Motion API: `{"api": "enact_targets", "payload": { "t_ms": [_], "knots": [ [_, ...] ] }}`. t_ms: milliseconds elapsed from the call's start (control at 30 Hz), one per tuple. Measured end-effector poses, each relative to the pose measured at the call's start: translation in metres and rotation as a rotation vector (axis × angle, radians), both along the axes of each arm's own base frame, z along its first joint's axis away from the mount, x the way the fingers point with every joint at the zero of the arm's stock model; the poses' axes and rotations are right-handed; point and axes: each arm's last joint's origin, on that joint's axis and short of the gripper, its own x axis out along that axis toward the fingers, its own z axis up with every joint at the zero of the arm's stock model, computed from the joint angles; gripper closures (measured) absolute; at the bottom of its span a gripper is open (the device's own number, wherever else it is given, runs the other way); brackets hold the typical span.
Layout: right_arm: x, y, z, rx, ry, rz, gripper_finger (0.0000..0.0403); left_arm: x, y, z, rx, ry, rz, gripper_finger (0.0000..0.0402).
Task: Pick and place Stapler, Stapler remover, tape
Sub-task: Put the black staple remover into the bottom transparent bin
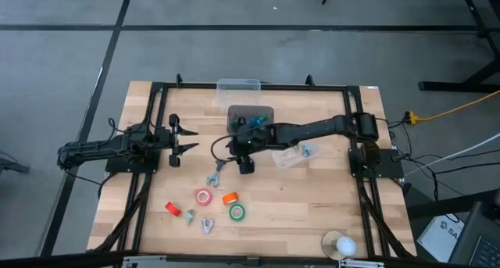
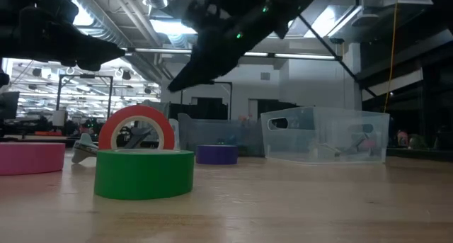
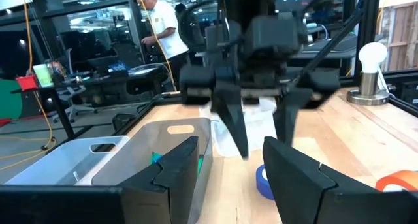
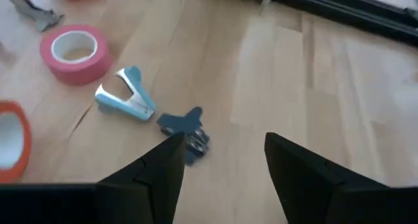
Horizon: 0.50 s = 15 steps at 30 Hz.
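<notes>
Blue-and-silver metal staple remover [image 4: 125, 96]: lies on wooden worktop [image 4: 281, 74], just beyond right end effector [image 4: 222, 162], open and empty. Risk: small item, off-centre descent nudges it aside. Left end effector [image 1: 178, 137] open, idle.

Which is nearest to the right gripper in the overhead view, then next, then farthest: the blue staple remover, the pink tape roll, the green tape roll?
From the right gripper:
1. Blue staple remover, just below it, toward the front.
2. Pink tape roll, farther forward.
3. Green tape roll, nearest the front edge.

Dark jointed arms [image 1: 312, 131] — black, wedge-shaped fingers [image 4: 153, 178]
</notes>
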Motion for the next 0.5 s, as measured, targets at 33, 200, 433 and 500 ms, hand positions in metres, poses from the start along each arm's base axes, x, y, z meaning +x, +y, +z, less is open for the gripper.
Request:
{"api": "enact_targets", "payload": {
  "t_ms": [33, 200, 433, 500],
  "knots": [
    [0.002, 0.0, -0.005, 0.016, -0.001, -0.012, 0.0189, 0.0, 0.0, 0.0, 0.0, 0.0, 0.0, 0.0233],
    [0.008, 0.002, -0.024, 0.143, 0.026, -0.112, 0.0188, 0.0, 0.0, 0.0, 0.0, 0.0, 0.0, 0.0233],
    [0.008, 0.014, -0.035, 0.303, 0.067, -0.224, 0.0189, 0.0, 0.0, 0.0, 0.0, 0.0, 0.0, 0.0233],
    [0.008, 0.02, -0.035, 0.308, 0.07, -0.199, 0.0189, 0.0, 0.0, 0.0, 0.0, 0.0, 0.0, 0.0233]
  ]
}}
